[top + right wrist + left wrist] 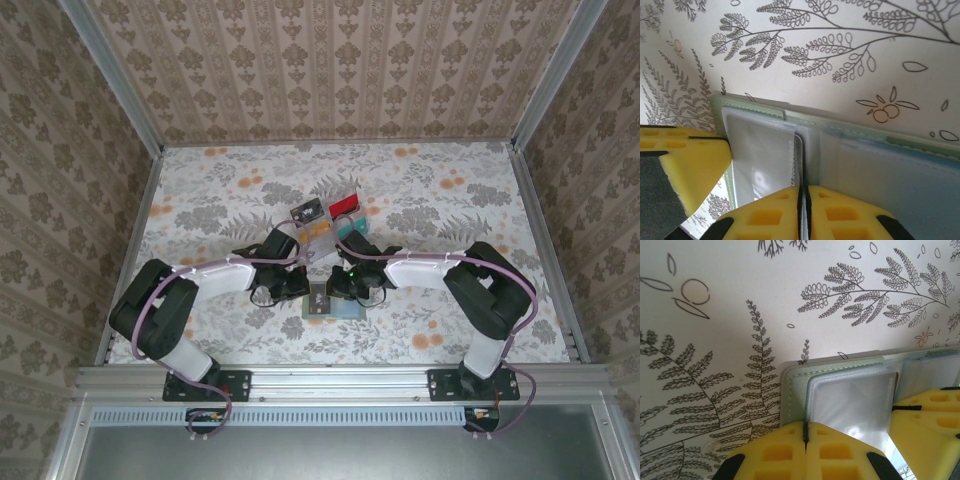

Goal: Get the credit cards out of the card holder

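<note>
Closed left hand (805, 440) on card holder (795, 382)

Both arms are built alike: chunky, rounded black joint housings linked by white covers. Along the left arm (165, 310) and the right arm (490, 290) a thin mauve cable (134, 330) loops loose on the outside, running down to a flat black base plate (210, 384). A small green light (351, 270) glows near the right wrist. Up close, the left gripper (805, 435) and the right gripper (802, 200) wear bright yellow foam pads (785, 447) moulded with square pockets, with black fittings at their lower corners.
</note>
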You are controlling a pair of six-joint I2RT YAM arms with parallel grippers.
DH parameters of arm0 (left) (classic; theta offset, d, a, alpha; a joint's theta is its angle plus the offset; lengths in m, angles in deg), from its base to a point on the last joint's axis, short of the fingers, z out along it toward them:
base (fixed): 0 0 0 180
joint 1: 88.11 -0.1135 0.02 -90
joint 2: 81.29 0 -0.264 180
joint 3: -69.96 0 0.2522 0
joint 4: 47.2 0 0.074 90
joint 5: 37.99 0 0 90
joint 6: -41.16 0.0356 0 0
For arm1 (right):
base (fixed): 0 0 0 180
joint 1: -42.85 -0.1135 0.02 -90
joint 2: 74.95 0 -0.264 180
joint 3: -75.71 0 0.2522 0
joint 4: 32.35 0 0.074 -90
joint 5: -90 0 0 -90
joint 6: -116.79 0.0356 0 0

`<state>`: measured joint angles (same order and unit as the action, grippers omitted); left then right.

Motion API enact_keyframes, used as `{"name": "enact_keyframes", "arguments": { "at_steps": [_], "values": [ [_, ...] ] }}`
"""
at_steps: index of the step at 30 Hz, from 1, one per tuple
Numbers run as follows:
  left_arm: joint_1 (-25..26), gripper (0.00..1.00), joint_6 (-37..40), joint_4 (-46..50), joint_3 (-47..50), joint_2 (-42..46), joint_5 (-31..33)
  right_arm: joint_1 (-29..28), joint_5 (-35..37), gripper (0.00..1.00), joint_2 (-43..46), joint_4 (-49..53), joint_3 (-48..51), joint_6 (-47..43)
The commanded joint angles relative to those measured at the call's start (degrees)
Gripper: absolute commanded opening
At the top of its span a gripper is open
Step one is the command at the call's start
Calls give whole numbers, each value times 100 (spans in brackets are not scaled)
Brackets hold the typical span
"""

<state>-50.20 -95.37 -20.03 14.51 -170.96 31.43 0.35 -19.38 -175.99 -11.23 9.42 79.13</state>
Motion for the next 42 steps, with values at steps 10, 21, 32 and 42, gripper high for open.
{"name": "enact_keyframes", "arguments": {
  "at_steps": [10,21,32,42],
  "values": [
    [41,0,20,69,108,-138,80,40,-561,18,-13,-573,193,40],
    [40,0,12,48,170,-47,149,57,-709,16,-10,-873,356,83],
    [19,0,58,283,66,55,365,204,-395,3,358,-689,593,11],
    [15,7,163,552,-265,103,473,581,-520,0,921,-605,973,-174]
  ]
}}
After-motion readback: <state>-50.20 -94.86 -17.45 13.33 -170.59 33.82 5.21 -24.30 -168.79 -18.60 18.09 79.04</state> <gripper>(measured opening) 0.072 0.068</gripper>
